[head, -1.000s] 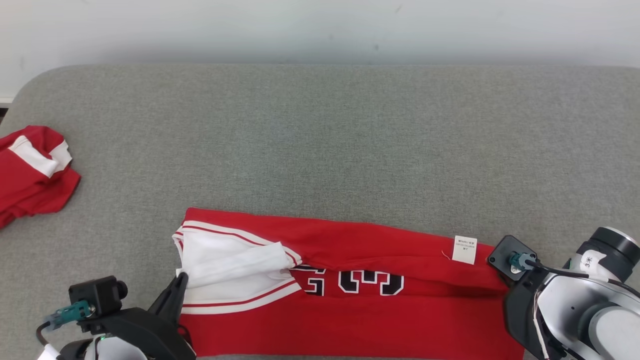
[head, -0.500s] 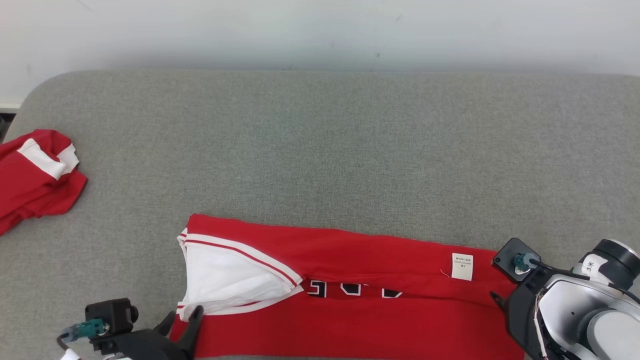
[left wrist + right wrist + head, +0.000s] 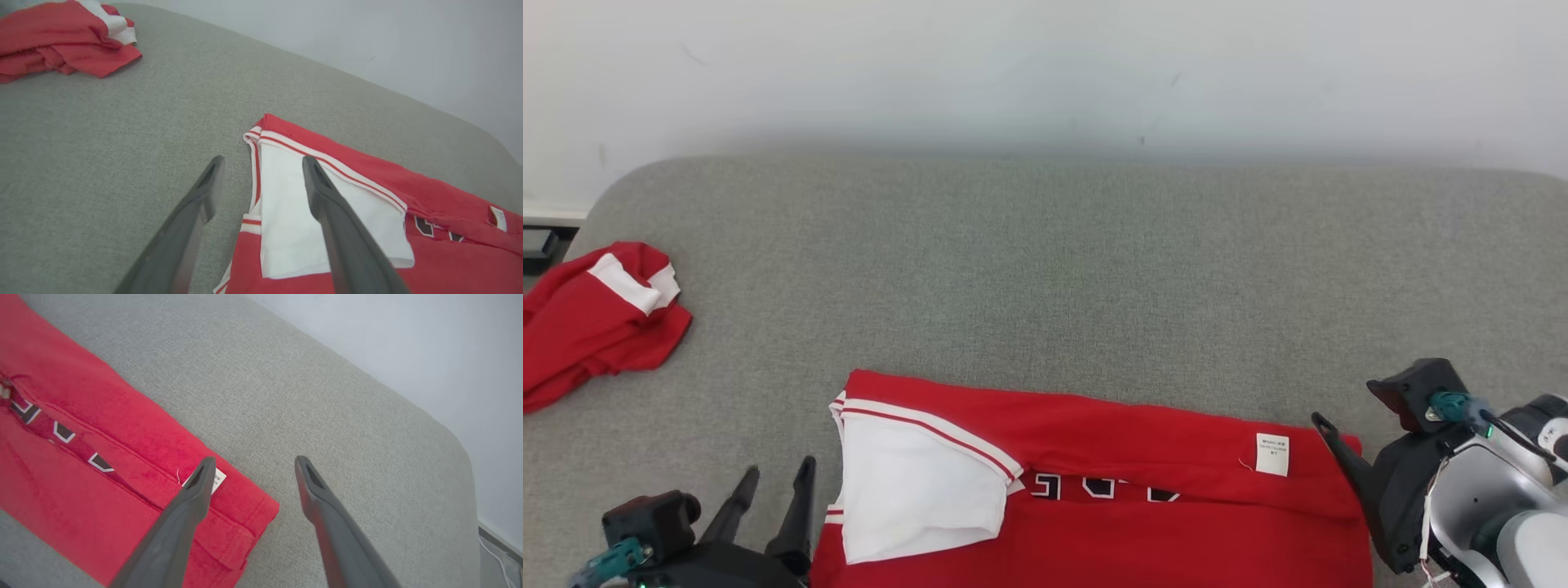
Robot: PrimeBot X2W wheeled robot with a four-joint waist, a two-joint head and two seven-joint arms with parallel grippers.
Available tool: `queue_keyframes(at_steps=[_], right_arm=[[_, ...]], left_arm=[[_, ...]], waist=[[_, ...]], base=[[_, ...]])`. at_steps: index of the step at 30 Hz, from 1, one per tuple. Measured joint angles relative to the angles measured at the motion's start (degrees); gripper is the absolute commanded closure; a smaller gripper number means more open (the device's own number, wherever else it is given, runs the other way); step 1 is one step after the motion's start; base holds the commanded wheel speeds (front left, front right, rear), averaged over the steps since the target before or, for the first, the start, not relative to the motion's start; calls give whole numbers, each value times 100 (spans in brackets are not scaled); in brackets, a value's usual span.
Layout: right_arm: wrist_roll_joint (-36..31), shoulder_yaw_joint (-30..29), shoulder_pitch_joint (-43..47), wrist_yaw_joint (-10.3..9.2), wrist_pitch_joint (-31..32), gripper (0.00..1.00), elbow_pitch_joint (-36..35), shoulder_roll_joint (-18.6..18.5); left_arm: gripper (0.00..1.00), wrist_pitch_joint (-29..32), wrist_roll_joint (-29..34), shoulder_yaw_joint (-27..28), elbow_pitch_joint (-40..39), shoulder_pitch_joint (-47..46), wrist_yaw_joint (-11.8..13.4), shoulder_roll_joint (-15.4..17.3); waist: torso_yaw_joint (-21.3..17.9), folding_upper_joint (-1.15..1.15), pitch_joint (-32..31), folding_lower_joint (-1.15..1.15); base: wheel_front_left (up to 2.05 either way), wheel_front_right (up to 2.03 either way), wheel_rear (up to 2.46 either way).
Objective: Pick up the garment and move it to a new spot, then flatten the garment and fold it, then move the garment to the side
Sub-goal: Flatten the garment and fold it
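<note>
The garment (image 3: 1143,523), a red jersey with white trim and black numerals, lies folded lengthwise at the near edge of the grey cushion (image 3: 1045,269). A white panel (image 3: 915,490) is turned over at its left end, and a white label (image 3: 1272,454) shows near its right end. My left gripper (image 3: 776,478) stands open just left of the garment's left end. In the left wrist view, the left gripper (image 3: 263,161) has its jaws apart above the white trim of the garment (image 3: 367,175), holding nothing. My right gripper (image 3: 254,461) is open over the right corner of the garment (image 3: 81,477), beside the label (image 3: 218,478).
A second red and white garment (image 3: 588,327) lies crumpled at the cushion's far left, also seen as a red heap (image 3: 61,36) in the left wrist view. A pale wall (image 3: 1045,65) stands behind the cushion. Bare grey fabric stretches beyond the jersey.
Both grippers have opened and let go of the jersey's ends. The upper fold has dropped over most of the numerals. The left gripper has drawn back left, the right one right; the camera has tilted up.
</note>
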Motion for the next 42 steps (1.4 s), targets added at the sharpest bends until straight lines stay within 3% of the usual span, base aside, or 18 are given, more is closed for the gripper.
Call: queue_keyframes(at_steps=[1, 5, 6, 9, 12, 19, 26, 34, 42], right_arm=[[0, 0, 0, 0, 0, 0, 0, 0], [-204, -588, 187, 0, -572, 0, 197, 649], [-268, -857, 244, 0, -865, 0, 296, 996], [-200, -1248, 313, 0, -1322, 0, 476, 1556], [-42, -1425, 353, -1, -1746, 0, 578, 1905], [406, -1723, 352, -1, -2651, 0, 931, 2135], [845, -1860, 454, -1, -3577, 0, 1228, 2175], [836, -1636, 547, -1, -4124, 0, 1614, 2178], [702, -1599, 538, -1, -4380, 0, 2006, 2181]], left_arm=[[0, 0, 0, 0, 0, 0, 0, 0], [0, -637, 171, 36, 32, -65, -71, -94], [0, -883, 221, 27, 109, -110, -111, -148], [0, -1147, 349, -8, 218, -165, -163, -203], [0, -1405, 468, -45, 280, -225, -210, -245], [0, -1711, 597, 56, 458, -283, -342, -426], [0, -1758, 595, 405, 692, -254, -308, -665], [0, -1758, 608, 389, 1009, -139, -759, -565], [0, -1739, 591, 346, 1173, -4, -856, -427]], waist=[[0, 0, 0, 0], [3, 0, -165, 0], [1, 0, -253, 0], [-9, 0, -386, 0], [-26, 0, -502, -1], [-77, 0, -687, 0], [-79, 0, -867, 0], [-158, 0, -954, -1], [-216, 0, -910, 0]], base=[[0, 0, 0], [0, 0, 0], [0, 0, 0], [0, 0, 0], [0, 0, 0], [0, 0, 0], [0, 0, 0], [0, 0, 0], [0, 0, 0]])
